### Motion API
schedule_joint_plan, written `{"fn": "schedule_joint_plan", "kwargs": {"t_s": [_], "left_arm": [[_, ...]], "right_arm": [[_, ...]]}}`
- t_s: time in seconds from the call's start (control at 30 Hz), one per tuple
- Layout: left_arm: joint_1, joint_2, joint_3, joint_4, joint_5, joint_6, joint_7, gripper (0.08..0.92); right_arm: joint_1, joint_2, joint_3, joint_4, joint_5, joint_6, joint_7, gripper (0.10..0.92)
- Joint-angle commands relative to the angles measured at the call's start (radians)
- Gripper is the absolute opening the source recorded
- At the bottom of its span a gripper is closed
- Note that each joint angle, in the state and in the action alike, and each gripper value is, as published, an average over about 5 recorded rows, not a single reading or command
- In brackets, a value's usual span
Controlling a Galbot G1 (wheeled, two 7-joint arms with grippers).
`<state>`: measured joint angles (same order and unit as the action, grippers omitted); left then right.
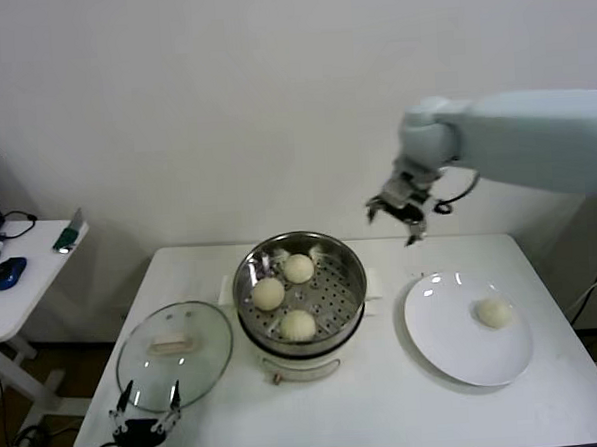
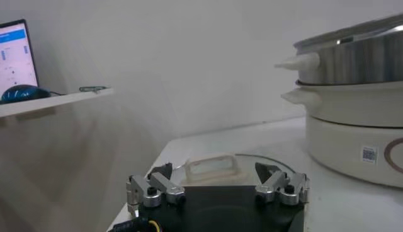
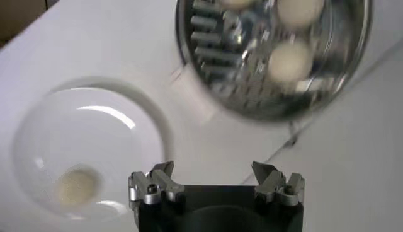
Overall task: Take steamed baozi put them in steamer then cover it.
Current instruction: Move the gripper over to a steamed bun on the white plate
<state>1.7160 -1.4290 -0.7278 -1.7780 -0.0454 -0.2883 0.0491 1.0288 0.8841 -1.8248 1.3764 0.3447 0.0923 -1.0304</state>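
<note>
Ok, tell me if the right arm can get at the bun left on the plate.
Probably yes. The right gripper hangs open in the air above the table, and the bun lies alone on the plate with nothing over or beside it.

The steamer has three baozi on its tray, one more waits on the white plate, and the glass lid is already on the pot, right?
Not quite. The steamer does hold three baozi and one sits on the plate, but the head view shows the glass lid lying on the table to the robot's left of the pot, not on it.
</note>
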Motion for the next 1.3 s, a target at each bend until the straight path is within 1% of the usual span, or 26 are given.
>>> {"fn": "schedule_joint_plan", "kwargs": {"t_s": [0.03,0.13,0.27,0.47,0.9,1.3], "left_arm": [[-0.003,0.001,0.000,-0.004,-0.001,0.001,0.000,0.823],[0.000,-0.002,-0.001,-0.011,-0.002,0.003,0.001,0.823],[0.006,-0.007,-0.002,-0.021,-0.002,0.004,0.003,0.823],[0.016,-0.009,-0.009,-0.034,-0.016,0.004,0.005,0.823],[0.017,-0.020,-0.012,-0.023,-0.007,0.005,0.005,0.823],[0.024,-0.015,-0.013,-0.015,0.008,0.004,0.003,0.823]], "right_arm": [[-0.101,-0.343,-0.084,-0.101,0.036,-0.123,-0.013,0.823],[-0.251,-0.363,0.032,-0.158,-0.016,-0.148,0.000,0.823],[-0.429,-0.354,0.186,-0.243,-0.081,-0.145,0.003,0.823],[-0.605,-0.327,0.341,-0.316,-0.143,-0.139,0.012,0.823],[-0.812,-0.254,0.530,-0.459,-0.189,-0.124,0.032,0.823],[-0.856,-0.216,0.596,-0.498,-0.196,-0.119,0.055,0.823]]}}
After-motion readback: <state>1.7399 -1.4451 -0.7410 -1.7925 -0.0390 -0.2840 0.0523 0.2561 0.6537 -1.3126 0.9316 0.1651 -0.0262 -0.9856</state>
